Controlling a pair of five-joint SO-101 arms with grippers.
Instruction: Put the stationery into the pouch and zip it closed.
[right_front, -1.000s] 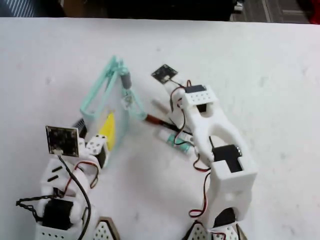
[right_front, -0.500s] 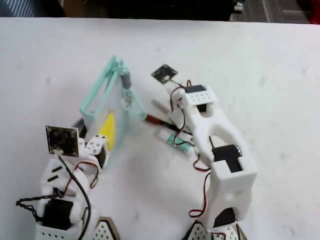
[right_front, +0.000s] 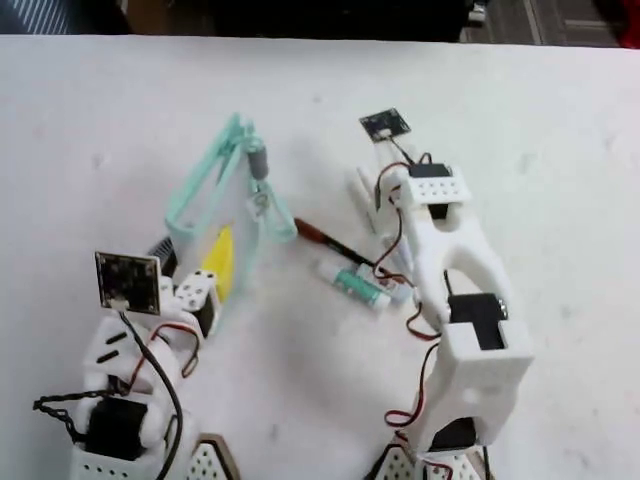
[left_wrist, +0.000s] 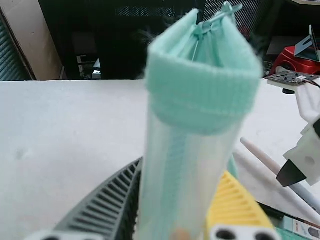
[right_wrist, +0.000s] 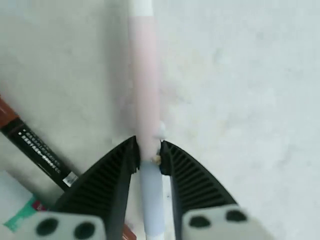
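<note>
Right gripper (right_wrist: 148, 152): black ribbed jaws are being clamped on a slim pale pink-and-white pen (right_wrist: 144, 90) over the white table (right_wrist: 240, 75). The pen's near end is being cut off by the frame edge. Whether the pen is resting on the table or lifted off it cannot be told. In the high view the fingers are being hidden under the arm, and just a short length of the pen is being left in sight.

A black-and-red-brown pen (right_front: 325, 238) and a white-and-green tube (right_front: 356, 284) are lying near, outside the pouch and apart from the jaws.

Left gripper (left_wrist: 182, 172): grey and yellow jaws are being closed on a mint-green pouch with clear sides (left_wrist: 200, 75), which is being held upright. Its base is being cut off. Contents and zip state cannot be made out.
</note>
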